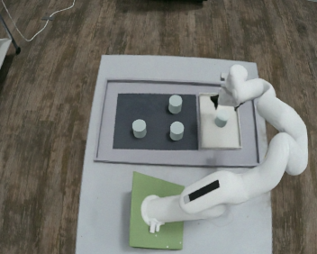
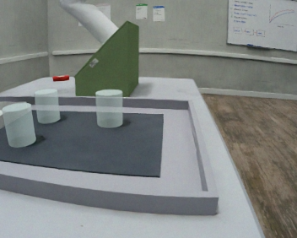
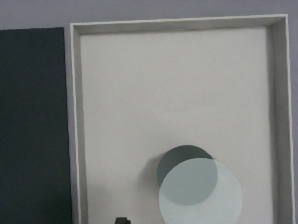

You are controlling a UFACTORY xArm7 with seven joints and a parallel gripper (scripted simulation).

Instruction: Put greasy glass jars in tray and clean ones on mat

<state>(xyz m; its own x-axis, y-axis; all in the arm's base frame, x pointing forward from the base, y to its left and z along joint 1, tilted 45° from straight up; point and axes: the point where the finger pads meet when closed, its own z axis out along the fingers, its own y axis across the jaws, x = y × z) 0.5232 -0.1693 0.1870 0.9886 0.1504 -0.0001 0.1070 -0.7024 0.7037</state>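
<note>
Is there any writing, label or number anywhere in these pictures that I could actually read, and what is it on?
Nothing here can be read.
Whiteboard on the wall: handwritten lines, boxes and a curve graph, too small and blurred.
Two sheets of paper pinned to the wall: coloured headers, text illegible.
Small label on the green wedge: blurred.
Black patch on the arm: no text visible.
Jars, tray and mat: no markings.
</note>
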